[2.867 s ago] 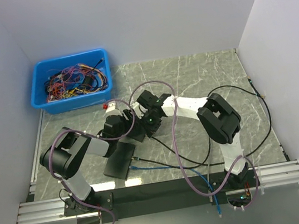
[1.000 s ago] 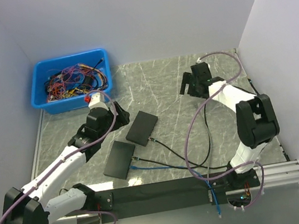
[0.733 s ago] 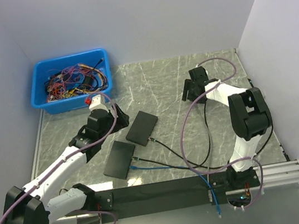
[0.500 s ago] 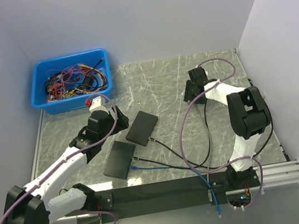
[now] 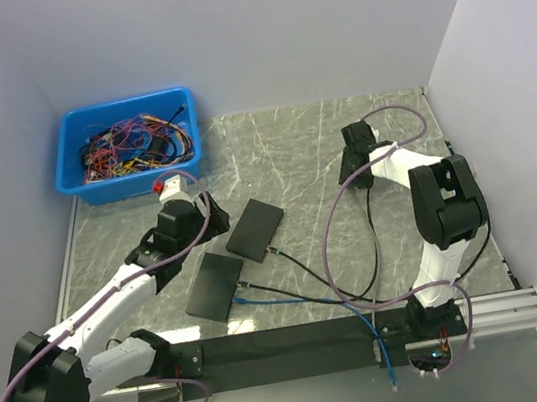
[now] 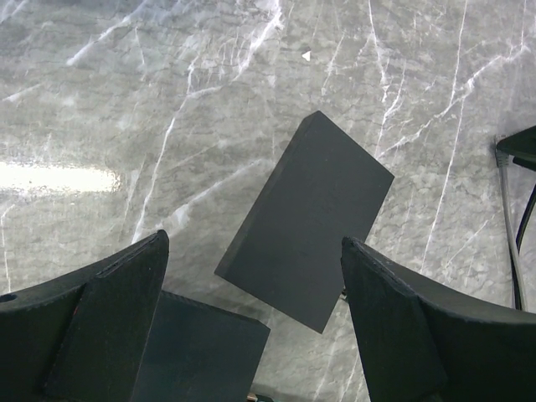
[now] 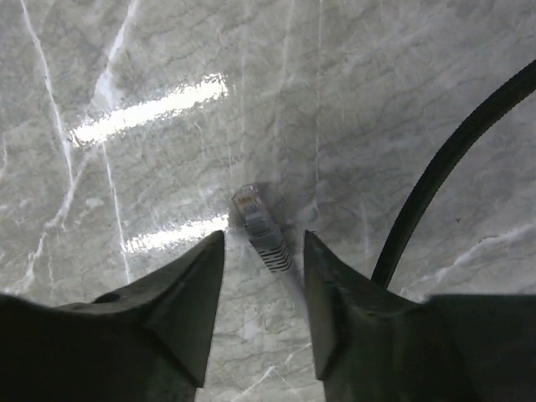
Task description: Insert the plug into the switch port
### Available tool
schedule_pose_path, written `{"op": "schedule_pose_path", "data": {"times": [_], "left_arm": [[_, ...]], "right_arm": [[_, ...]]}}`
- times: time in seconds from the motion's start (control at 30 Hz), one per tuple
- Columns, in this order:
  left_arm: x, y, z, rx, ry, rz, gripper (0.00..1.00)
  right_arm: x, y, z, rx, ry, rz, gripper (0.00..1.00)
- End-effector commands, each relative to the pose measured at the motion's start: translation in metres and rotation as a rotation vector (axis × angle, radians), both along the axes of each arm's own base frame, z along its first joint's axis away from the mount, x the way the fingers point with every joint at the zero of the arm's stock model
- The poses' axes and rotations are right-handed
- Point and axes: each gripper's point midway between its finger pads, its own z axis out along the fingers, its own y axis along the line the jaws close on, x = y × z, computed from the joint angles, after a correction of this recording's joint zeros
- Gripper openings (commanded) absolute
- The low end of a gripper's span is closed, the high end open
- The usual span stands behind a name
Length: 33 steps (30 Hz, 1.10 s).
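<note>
Where the plug [image 7: 251, 213] lies: centre of the right wrist view, flat on the marble bench [image 7: 126, 75].
Right end effector [image 7: 264, 239]: half-spread, straddling the plug, gaps either side.
Left end effector [image 6: 253, 243]: spread wide above a black switch [image 6: 306, 222], centre of the left wrist view.

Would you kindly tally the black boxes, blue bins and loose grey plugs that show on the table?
Black boxes: 2
Blue bin: 1
Grey plug: 1
Total: 4
</note>
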Motion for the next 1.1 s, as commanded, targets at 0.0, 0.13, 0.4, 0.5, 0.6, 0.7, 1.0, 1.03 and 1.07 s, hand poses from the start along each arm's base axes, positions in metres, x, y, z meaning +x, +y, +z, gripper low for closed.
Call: {"op": "schedule_pose_path", "data": {"times": [0.0, 0.13, 0.4, 0.5, 0.6, 0.7, 1.0, 1.03, 1.07], "left_arm": [[0.007, -0.001, 0.01, -0.007, -0.048, -0.012, 0.89], [0.006, -0.001, 0.01, -0.012, -0.048, -0.008, 0.89], [0.007, -0.004, 0.007, -0.016, -0.037, -0.019, 0.89], [0.006, -0.003, 0.002, -0.01, -0.028, -0.017, 0.89], [0.006, -0.001, 0.004, -0.011, -0.033, -0.011, 0.89], [0.006, -0.003, 0.009, -0.023, -0.04, -0.018, 0.88], [0.002, -0.029, 0.05, -0.179, -0.173, -0.134, 0.87], [0.0, -0.03, 0.061, -0.207, -0.212, -0.146, 0.87], [-0.003, -0.034, 0.065, -0.231, -0.228, -0.171, 0.87]], "right_arm": [[-0.002, -0.001, 0.006, 0.007, -0.003, 0.012, 0.48], [-0.01, 0.015, 0.003, 0.052, 0.0, 0.053, 0.42], [-0.018, 0.021, -0.007, 0.043, 0.042, 0.091, 0.37], [-0.018, 0.027, -0.005, 0.023, 0.039, 0.114, 0.19], [-0.015, 0.046, 0.004, 0.011, 0.004, 0.169, 0.0], [-0.015, 0.094, 0.022, 0.003, -0.09, 0.316, 0.0], [-0.06, 0.235, 0.147, 0.319, -0.563, 0.837, 0.0], [-0.074, 0.239, 0.16, 0.383, -0.603, 0.881, 0.0], [-0.092, 0.251, 0.171, 0.474, -0.621, 0.977, 0.0]]}}
